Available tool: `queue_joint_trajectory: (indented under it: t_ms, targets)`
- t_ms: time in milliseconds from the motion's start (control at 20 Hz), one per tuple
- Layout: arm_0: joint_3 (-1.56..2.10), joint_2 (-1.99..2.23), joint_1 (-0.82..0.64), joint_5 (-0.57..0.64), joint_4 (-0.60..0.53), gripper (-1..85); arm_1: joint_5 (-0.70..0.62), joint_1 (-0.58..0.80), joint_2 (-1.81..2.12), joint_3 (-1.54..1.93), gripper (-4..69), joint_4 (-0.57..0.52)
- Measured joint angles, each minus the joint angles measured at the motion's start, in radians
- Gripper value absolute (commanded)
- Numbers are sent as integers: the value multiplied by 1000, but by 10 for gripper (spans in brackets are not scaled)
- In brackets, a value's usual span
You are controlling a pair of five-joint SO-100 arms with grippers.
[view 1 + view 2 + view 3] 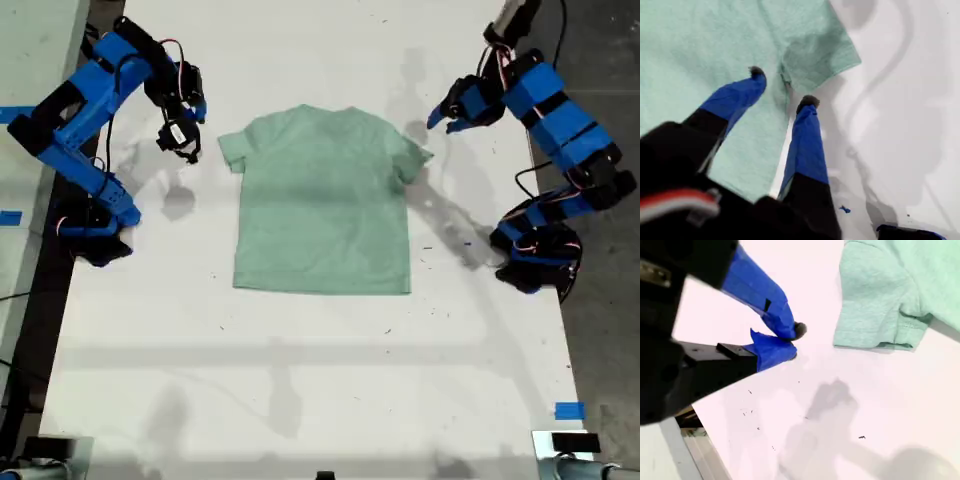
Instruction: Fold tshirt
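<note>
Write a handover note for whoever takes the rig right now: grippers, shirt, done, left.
My first gripper: open, above the tshirt at the sleeve on the exterior view's right, holding nothing.
My second gripper: shut, empty, over bare table beside the sleeve on the exterior view's left.
Tshirt: flat, spread out mid-table, collar toward the exterior view's top.
Done: no fold visible.
Left: every fold.

A: We see a plain pale mint-green cloth t-shirt (322, 200) on the white tabletop (300, 380).

B: We note blue-and-black arms, black-tipped blue fingers (805, 135), and blue tape scraps (568, 410).
</note>
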Motion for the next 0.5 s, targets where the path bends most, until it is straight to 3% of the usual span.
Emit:
queue_joint_trajectory:
  t_ms: [200, 500]
  targets:
    - [0, -15, 0, 0, -2, 0, -60, 28, -60, 26, 328, -49]
    - [0, -23, 0, 0, -9, 0, -112, 74, -233, 198, 333, -284]
